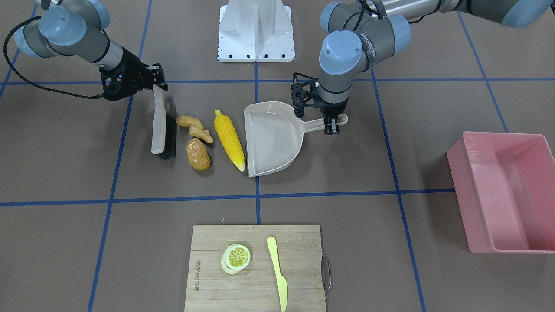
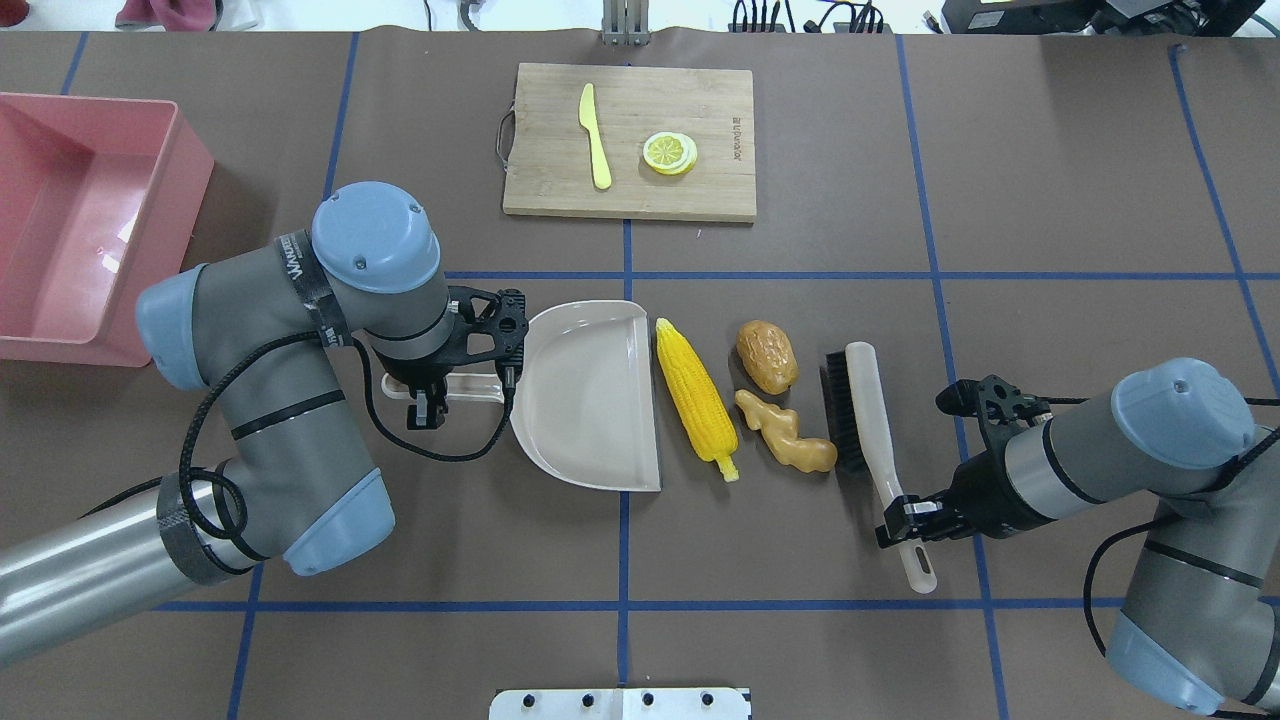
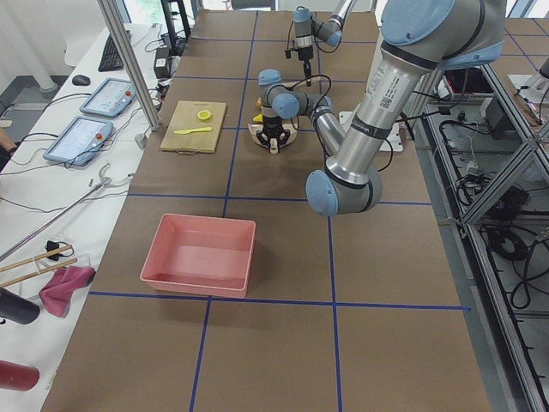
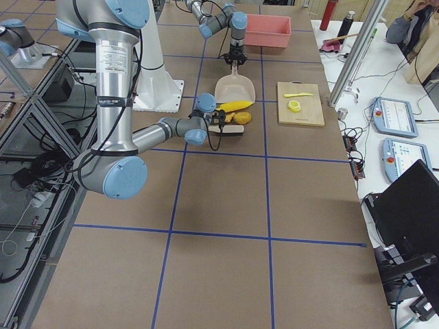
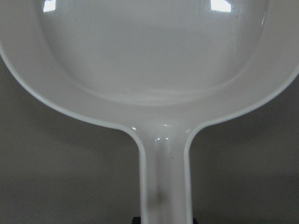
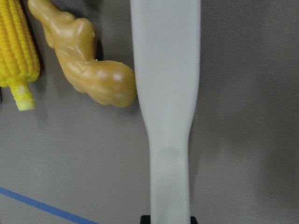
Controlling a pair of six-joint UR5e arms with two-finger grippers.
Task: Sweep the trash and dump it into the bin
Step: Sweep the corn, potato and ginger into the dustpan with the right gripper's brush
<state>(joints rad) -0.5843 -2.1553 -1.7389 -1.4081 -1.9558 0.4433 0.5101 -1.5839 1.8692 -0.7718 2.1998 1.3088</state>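
Corn cob (image 2: 697,400), ginger (image 2: 785,432) and potato (image 2: 768,356) await sweeping: my right gripper (image 2: 905,518) clamps the brush (image 2: 866,400), my left gripper (image 2: 428,400) clamps the dustpan (image 2: 590,400), so the brush should next push panward.

From overhead, the left gripper (image 2: 427,408) covers a stretch of the dustpan's (image 2: 590,395) handle. In the left wrist view the pan overruns the top and both side edges, and the handle's end is lost at the bottom edge. Past the dustpan's open lip, the corn cob (image 6: 16,42) is cut by the right wrist view's left and top edges. The brush (image 6: 166,84) runs off the top and bottom there, its bristles hidden under its white back. Whether the ginger root (image 6: 88,70) slips beneath it cannot be told. In the exterior left view the left arm (image 3: 279,103) hides nearly everything beyond the dustpan, which is tiny. On the dustpan's handle side, the pink bin (image 2: 60,210) is clipped by the overhead view's left edge.
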